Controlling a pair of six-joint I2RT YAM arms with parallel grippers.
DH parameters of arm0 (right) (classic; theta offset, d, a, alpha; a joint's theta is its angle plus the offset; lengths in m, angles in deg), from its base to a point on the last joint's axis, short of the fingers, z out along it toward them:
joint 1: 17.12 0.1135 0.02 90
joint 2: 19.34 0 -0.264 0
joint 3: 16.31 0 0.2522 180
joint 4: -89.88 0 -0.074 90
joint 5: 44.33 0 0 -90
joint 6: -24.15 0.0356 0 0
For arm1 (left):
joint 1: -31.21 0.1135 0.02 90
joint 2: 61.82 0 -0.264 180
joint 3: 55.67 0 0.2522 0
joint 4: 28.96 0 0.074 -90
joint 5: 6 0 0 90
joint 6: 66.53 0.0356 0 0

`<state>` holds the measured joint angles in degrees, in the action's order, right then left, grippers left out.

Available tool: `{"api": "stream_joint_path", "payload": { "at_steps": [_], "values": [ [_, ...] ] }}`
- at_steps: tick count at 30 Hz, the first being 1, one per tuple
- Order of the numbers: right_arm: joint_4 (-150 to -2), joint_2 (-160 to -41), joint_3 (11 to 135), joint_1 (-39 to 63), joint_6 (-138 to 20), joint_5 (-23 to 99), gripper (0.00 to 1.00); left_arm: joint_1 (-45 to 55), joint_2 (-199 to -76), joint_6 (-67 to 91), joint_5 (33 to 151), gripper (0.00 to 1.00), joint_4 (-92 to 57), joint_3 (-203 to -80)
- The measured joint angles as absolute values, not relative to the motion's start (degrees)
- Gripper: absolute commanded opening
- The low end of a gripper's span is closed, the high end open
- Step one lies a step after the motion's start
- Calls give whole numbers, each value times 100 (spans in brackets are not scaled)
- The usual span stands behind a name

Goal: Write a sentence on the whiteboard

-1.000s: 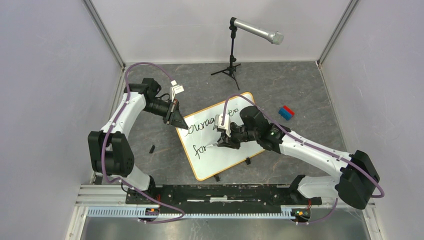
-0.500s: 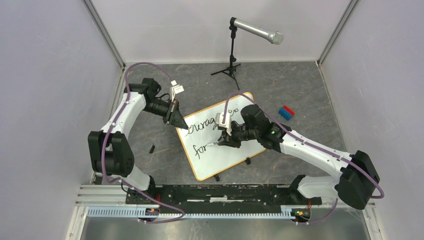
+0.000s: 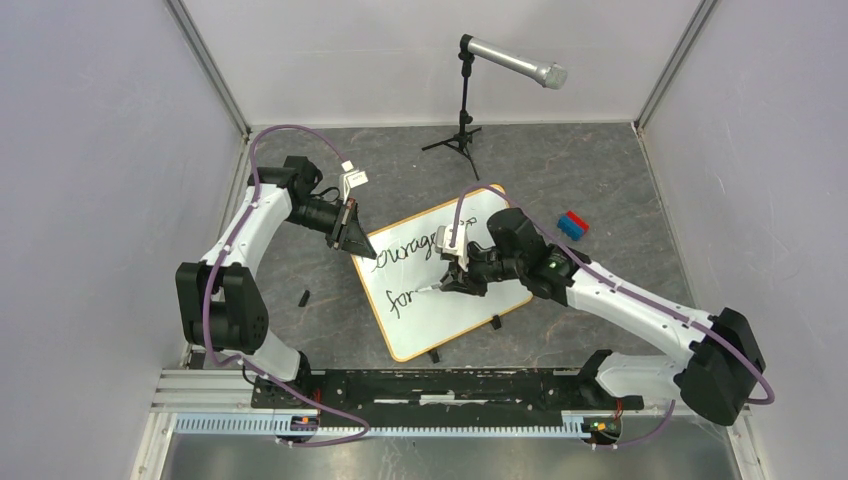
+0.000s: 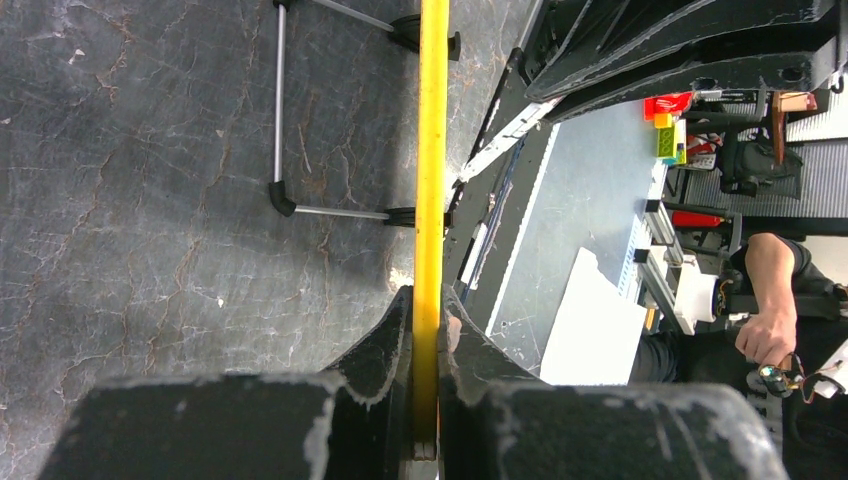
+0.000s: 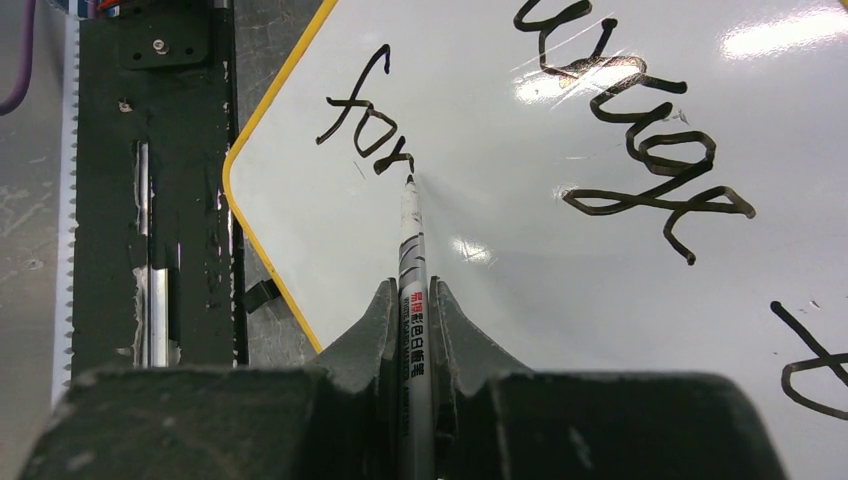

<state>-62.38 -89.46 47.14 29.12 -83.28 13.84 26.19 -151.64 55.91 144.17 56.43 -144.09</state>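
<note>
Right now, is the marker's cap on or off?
Off. The marker shows a bare dark tip, resting on the whiteboard at the end of "for"; the right claw is shut on its barrel.

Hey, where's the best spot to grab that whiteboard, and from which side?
Its thin orange rim at the far-left corner, edge-on from the left, jaws straddling the whiteboard as the left gripper does. The face is flat, and the marker tip rests there.
</note>
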Motion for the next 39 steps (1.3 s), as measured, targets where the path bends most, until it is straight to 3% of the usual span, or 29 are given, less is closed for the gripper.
{"api": "stream_joint_path", "payload": {
  "at_steps": [39],
  "values": [
    [-6301,-9062,4725,3030,-8356,1559,0,2619,-15134,5591,14410,2,5643,-14409]
  ]
}}
